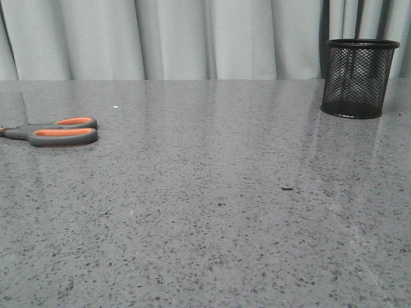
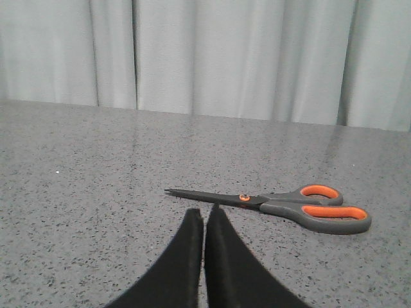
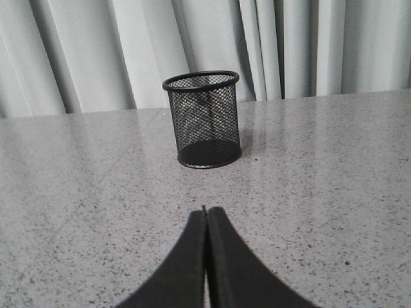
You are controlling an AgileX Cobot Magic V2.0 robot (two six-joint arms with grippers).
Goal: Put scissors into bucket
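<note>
Scissors: one pair, dark grey handles with orange lining in the finger loops. They lie flat on the worktop at its left edge, about midway between front and rear, handles toward the centre and blades running off the left side of the front view. The left wrist view shows them whole, blades closed to a point, orange pivot screw visible.

Bucket: one black wire-mesh cup with solid rim and base. It stands upright near the rear right corner of the worktop, well apart from the scissors. Seen through the mesh from the right wrist, nothing shows inside it.

Left gripper: black fingers pressed together with only a hairline seam between them, holding nothing. The tips sit above the worktop, clear of the scissor blades, not touching.

Right gripper: black fingers likewise closed tight and holding nothing, facing the bucket with bare worktop between.

Worktop: grey speckled stone, glossy, with faint reflections.

Curtain: pale, pleated, hanging along the rear edge.
</note>
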